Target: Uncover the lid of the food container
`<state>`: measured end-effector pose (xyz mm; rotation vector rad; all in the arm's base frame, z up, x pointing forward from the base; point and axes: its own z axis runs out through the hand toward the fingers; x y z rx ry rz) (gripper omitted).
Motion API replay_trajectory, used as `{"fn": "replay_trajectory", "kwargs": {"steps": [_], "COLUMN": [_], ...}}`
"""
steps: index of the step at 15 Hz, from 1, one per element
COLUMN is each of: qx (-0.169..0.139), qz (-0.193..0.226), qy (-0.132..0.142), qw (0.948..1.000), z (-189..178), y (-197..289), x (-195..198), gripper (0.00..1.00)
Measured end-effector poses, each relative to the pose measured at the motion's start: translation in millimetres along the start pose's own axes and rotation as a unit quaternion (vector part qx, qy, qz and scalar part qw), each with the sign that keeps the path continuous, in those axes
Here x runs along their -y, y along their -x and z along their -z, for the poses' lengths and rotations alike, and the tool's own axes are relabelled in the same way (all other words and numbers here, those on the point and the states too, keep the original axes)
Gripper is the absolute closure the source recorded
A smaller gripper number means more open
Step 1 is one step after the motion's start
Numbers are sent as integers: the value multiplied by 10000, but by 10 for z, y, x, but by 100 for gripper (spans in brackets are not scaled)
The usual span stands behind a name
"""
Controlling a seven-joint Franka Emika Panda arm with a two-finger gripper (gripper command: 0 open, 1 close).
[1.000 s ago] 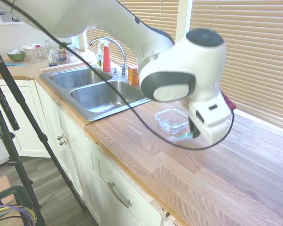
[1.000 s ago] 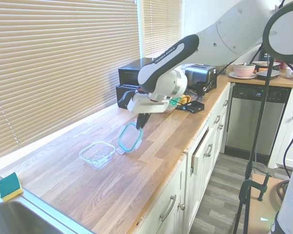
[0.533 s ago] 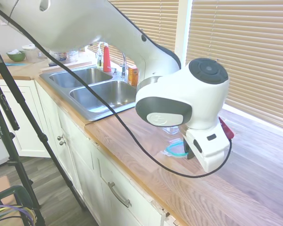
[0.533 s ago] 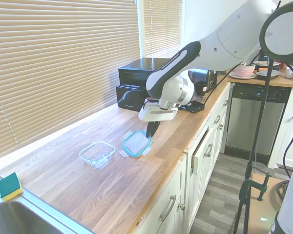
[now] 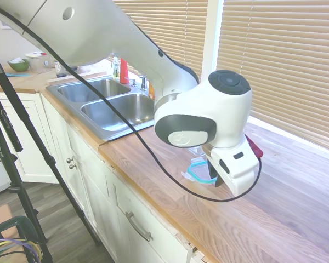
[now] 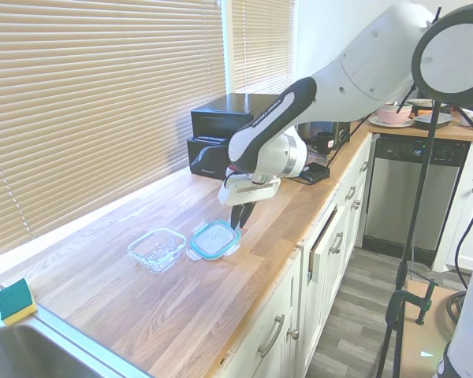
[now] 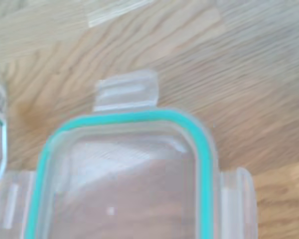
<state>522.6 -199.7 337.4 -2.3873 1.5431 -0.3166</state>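
The lid (image 6: 214, 239), clear with a teal rim and snap flaps, lies nearly flat on the wooden counter (image 6: 142, 307), just right of the food container (image 6: 158, 249). The container is an open clear tub with nothing inside. My gripper (image 6: 237, 224) points down at the lid's right edge, its fingers close together on that edge. In the first exterior view the lid (image 5: 198, 170) shows under the wrist, and the arm hides the container. The wrist view is filled by the lid (image 7: 124, 184) seen from close above the wood.
A double steel sink (image 5: 115, 107) lies at the counter's far end, with a yellow-green sponge (image 6: 16, 300) beside it. Black appliances (image 6: 221, 134) stand by the window blinds. The counter's front edge (image 6: 260, 315) runs close to the lid.
The lid has come down from a tilted, lifted pose to lie almost flat on the counter beside the container. My gripper lowered with it and shifted slightly away from the container.
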Motion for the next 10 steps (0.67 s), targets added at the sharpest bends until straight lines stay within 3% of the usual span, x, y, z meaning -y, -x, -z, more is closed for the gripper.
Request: {"fn": "replay_trajectory", "kwargs": {"steps": [5, 10], "qx": [-373, -933], "qz": [102, 334], "qy": [133, 176], "qw": [9992, 9949], "z": [27, 478], "y": [33, 384], "x": [123, 564], "gripper": [0, 0]}}
